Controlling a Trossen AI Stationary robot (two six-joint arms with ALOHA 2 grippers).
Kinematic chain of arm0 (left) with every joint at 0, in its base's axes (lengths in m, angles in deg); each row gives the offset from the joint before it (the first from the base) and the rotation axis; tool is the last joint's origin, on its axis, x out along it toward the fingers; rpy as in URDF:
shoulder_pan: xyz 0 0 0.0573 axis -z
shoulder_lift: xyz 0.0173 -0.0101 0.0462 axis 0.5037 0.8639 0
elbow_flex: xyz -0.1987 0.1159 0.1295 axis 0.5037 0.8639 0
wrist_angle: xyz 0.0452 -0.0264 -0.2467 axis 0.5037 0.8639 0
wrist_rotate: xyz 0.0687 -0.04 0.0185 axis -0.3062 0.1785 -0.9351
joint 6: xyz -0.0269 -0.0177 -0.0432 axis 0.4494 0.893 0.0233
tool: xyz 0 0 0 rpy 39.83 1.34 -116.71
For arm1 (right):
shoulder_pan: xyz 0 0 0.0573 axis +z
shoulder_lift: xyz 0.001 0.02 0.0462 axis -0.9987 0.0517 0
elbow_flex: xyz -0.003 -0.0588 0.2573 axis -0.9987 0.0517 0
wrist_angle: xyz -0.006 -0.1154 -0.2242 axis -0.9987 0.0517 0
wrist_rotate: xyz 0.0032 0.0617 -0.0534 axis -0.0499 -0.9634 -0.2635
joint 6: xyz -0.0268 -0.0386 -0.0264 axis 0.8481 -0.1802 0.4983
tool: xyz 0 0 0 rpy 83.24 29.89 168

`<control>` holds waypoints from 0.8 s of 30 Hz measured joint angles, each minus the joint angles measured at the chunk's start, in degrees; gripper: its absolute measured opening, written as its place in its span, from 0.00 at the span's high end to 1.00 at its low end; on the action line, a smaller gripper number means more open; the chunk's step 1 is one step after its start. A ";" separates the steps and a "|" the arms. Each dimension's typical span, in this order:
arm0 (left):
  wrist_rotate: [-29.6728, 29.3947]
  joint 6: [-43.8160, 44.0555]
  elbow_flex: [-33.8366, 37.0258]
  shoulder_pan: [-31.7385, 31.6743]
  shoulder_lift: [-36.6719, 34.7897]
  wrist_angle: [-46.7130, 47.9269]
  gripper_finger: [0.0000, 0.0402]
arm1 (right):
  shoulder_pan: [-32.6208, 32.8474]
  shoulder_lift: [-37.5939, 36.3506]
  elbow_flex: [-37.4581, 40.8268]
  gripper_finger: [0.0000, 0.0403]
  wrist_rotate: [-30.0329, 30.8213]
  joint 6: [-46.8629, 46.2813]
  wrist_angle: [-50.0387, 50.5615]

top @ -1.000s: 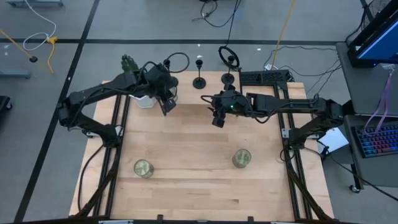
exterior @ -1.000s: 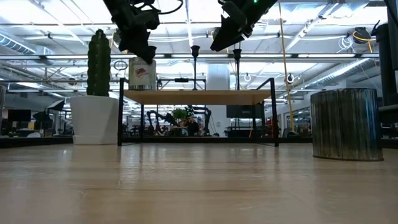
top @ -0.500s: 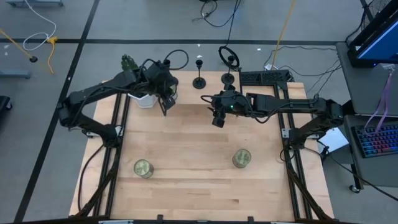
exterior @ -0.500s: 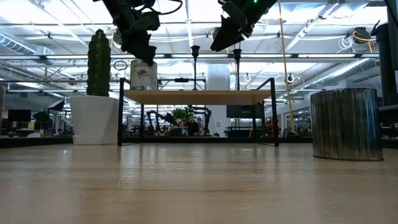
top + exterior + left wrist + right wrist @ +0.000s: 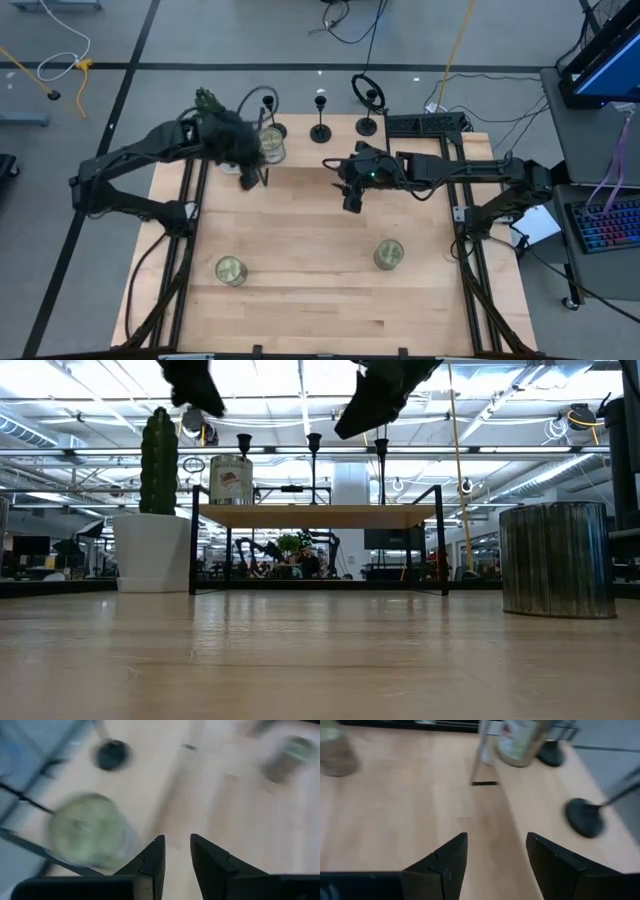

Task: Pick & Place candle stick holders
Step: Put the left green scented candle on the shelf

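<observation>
Three black candle stick holders stand on their round bases along the table's far edge: one point(image 5: 272, 128) partly behind a labelled can point(image 5: 270, 147), one point(image 5: 320, 131) in the middle, and one point(image 5: 367, 126) to the right. In the low view they show as thin stems point(image 5: 243, 448) point(image 5: 314, 445) point(image 5: 381, 448). My left gripper point(image 5: 248, 180) point(image 5: 175, 845) hangs above the table, near-left of the can, empty, with a narrow gap between its fingers. My right gripper point(image 5: 350, 203) point(image 5: 495, 850) hangs open and empty, nearer than the middle holder.
A cactus in a white pot point(image 5: 155, 510) stands at the far left, partly under my left arm. Two more cans stand on the near half of the table, one to the left point(image 5: 231, 269) and one to the right point(image 5: 388, 254). Bare wood lies between them and the grippers.
My left gripper has swung away from the labelled can, toward the table's left and near edges and upward. The can, which the gripper covered in the high view, now shows and stands where it was.
</observation>
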 joint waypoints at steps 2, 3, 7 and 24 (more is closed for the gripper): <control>2.96 2.41 -0.02 2.85 -1.73 3.96 0.76 | 0.45 0.00 0.02 0.51 -2.88 -1.07 0.02; 4.34 4.39 -0.01 4.54 -2.36 6.05 0.76 | 0.81 0.00 0.14 0.51 -3.92 -1.70 -0.19; 6.99 12.93 3.08 13.93 -3.91 10.31 0.76 | 2.32 0.04 2.99 0.51 -4.82 -2.71 -2.91; -0.20 49.20 30.71 61.81 1.91 -16.36 0.76 | 4.24 0.04 14.65 0.51 -4.54 -3.51 -9.72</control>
